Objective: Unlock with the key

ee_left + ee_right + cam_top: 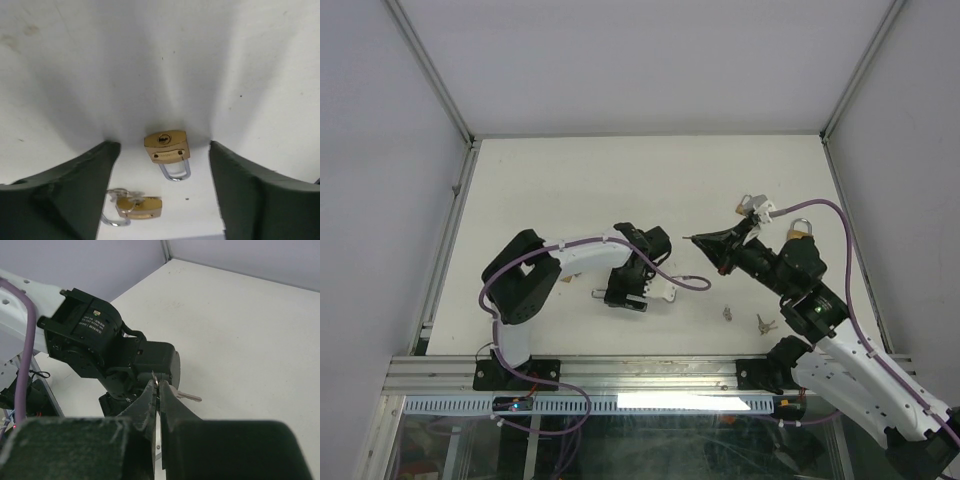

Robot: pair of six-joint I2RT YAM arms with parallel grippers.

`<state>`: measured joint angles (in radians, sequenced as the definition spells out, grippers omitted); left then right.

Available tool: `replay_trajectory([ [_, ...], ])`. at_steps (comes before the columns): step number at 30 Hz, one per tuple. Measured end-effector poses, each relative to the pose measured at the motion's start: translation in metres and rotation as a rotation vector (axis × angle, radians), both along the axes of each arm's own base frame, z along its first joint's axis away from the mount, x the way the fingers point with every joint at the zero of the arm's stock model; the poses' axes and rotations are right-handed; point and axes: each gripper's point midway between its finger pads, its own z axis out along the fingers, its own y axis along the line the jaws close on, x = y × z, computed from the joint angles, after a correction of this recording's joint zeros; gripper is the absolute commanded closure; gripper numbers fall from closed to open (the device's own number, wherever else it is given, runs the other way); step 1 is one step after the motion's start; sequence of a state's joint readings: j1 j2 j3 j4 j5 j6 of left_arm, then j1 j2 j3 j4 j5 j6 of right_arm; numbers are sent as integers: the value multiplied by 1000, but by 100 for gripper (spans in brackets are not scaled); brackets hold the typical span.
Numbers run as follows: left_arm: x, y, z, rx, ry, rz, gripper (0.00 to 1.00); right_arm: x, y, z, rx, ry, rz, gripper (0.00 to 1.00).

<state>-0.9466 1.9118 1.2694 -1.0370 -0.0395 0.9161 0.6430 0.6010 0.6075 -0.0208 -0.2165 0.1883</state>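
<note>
Lining up matters most: the right claw (159, 386) is clenched on the key (186, 396), blade protruding. The left claw (638, 290) stands released, with the padlock (167, 147) lying between its fingers on the bench (620, 190), keyhole showing. Clamp the padlock body firmly before inserting.

A white table (600, 190) stands between aluminium posts (430, 70) and grey walls (370, 200).

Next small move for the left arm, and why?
Probably move the open left claw up and away from the padlock: it sits untouched between the open jaws, keyhole toward the camera, while the right claw grips the key.
</note>
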Motion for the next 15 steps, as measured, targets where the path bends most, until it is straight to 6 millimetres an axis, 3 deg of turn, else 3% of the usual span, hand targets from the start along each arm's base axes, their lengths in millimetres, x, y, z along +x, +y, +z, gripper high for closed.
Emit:
replay_trajectory([
  [1,0,-4,1,-31,10,16,3,0,0,1,1,-1,0,100],
  [2,-1,-9,2,-58,23,23,1,0,0,1,1,-1,0,100],
  [8,1,-41,25,-246,124,127,1,2,2,-3,-4,11,0,100],
  [11,15,-39,49,-342,136,252,2,4,3,0,5,3,0,100],
  [15,42,-6,73,-415,106,611,35,5,3,15,39,-40,-3,100],
])
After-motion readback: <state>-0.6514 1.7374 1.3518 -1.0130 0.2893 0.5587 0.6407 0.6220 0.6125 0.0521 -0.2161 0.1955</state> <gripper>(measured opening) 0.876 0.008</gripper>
